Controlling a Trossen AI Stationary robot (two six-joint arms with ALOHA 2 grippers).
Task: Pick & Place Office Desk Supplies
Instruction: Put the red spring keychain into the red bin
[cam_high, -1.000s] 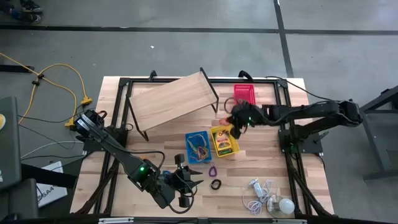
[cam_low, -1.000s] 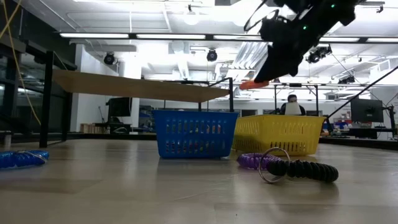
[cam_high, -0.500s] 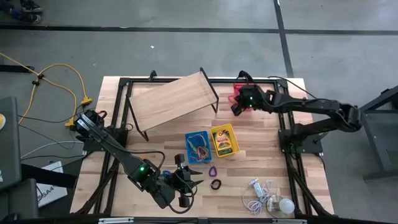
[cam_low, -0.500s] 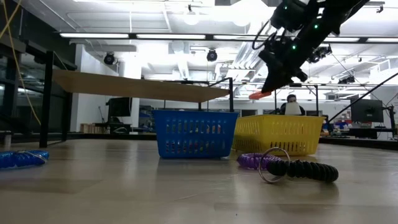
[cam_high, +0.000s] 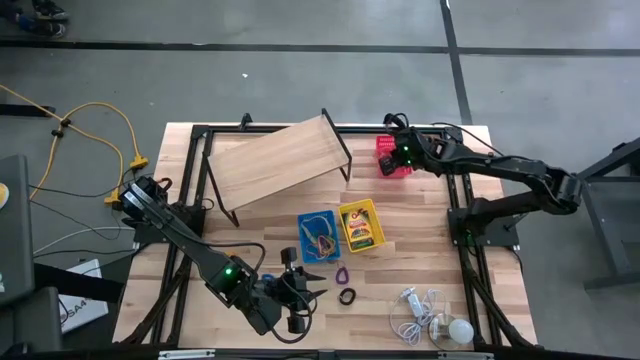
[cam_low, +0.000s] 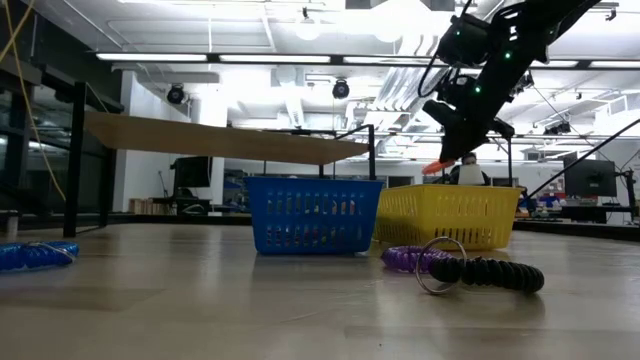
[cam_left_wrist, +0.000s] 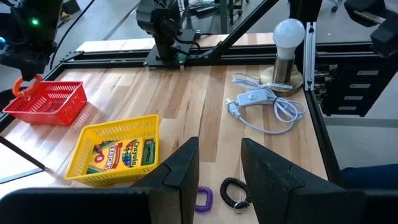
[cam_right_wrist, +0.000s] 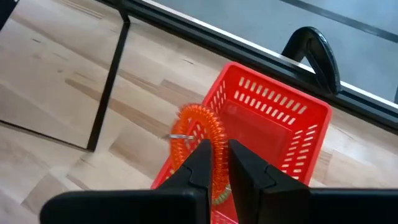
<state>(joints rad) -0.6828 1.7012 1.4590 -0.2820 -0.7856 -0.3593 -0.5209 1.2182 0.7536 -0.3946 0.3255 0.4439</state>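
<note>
My right gripper (cam_right_wrist: 214, 152) is shut on an orange coiled loop (cam_right_wrist: 198, 134), held above the near-left corner of the red basket (cam_high: 394, 154), which stands on the table at the far right. In the low view the loop (cam_low: 437, 167) shows just above the yellow basket's rim. That yellow basket (cam_high: 361, 226) holds the crayon box (cam_left_wrist: 121, 152); the blue basket (cam_high: 318, 236) beside it holds loops. A purple loop (cam_high: 341, 274) and a black loop (cam_high: 347, 296) lie on the table. My left gripper (cam_left_wrist: 221, 168) hovers open near the front edge. My right gripper pinches the orange coiled loop at one side of its ring (cam_right_wrist: 217, 140) between its two fingers. The fingers slant down from the table's right side. The loop sticks out past the fingertips, clear of the table and basket, with a small metal ring (cam_right_wrist: 180, 135) on it.
A tilted wooden board (cam_high: 275, 160) on black legs stands at the far left of centre. A white bulb (cam_high: 459, 329) with its white cord (cam_high: 415, 305) lies at the near right. A blue coil (cam_low: 35, 255) lies on the table at the low view's left edge.
My right gripper has carried the orange loop from above the yellow basket toward the table's far edge and slightly right, to above the red basket, rolling and tipping on the way. It has stayed shut on the loop, which stays clear of the table.
</note>
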